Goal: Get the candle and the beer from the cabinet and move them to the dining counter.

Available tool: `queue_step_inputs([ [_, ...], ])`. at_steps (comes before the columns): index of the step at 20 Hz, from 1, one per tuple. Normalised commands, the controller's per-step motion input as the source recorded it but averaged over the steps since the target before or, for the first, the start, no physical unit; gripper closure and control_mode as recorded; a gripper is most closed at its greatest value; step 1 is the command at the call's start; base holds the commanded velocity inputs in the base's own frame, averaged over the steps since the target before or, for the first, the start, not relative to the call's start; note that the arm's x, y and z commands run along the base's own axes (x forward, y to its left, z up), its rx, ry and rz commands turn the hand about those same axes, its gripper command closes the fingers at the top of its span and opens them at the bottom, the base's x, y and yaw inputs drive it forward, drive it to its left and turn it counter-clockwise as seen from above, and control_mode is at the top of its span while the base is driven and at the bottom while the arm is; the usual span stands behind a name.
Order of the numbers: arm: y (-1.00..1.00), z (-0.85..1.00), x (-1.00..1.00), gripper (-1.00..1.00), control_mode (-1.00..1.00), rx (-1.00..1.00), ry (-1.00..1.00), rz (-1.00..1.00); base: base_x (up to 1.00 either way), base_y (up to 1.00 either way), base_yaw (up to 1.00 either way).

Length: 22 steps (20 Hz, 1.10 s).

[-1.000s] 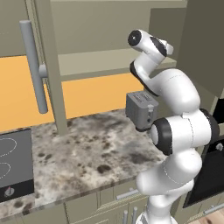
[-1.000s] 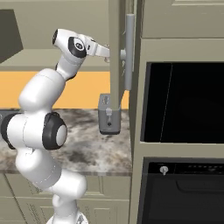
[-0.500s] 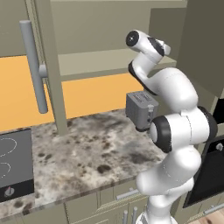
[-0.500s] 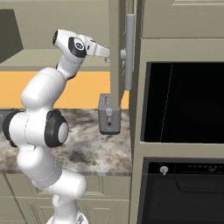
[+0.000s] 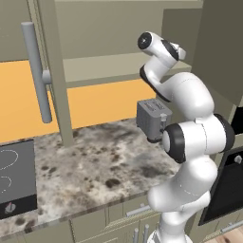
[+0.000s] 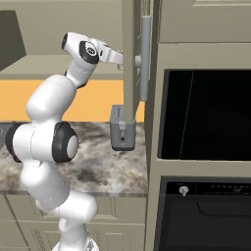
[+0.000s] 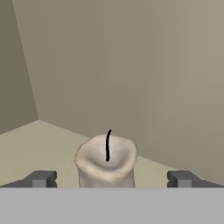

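The candle (image 7: 106, 164), a stubby pale cylinder with a black wick, stands on the floor of the cabinet (image 5: 53, 71) in the hand view. My gripper (image 7: 111, 179) is open, and its two dark fingertips (image 7: 41, 178) flank the candle with room on both sides, not touching it. In the base views my arm reaches up into the open cabinet (image 6: 128, 59) past the door and its long bar handle (image 6: 145, 59). The beer and the dining counter are out of view.
A grey toaster (image 5: 153, 118) sits on the speckled granite worktop (image 5: 95, 161) below the cabinet, close to my arm. A black cooktop (image 5: 14, 175) lies at the left. A tall oven unit (image 6: 206, 117) stands at the right, beside the open door.
The arm's upper end has crept slightly left in the left base view. The jaws have stayed open.
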Motion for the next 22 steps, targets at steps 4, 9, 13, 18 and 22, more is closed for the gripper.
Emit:
queue_step_inputs([
  [4,-0.03,-0.05,0.02,1.00,-1.00,0.00,0.00,0.00,0.00,0.00,0.00],
  [9,0.00,0.00,0.00,1.00,-1.00,0.00,0.00,0.00,0.00,0.00,0.00],
  [13,0.00,0.00,0.00,1.00,-1.00,0.00,0.00,0.00,0.00,0.00,0.00],
  [18,0.00,0.00,0.00,1.00,-1.00,0.00,0.00,0.00,0.00,0.00,0.00],
  [22,0.00,0.00,0.00,1.00,-1.00,0.00,0.00,0.00,0.00,0.00,0.00],
])
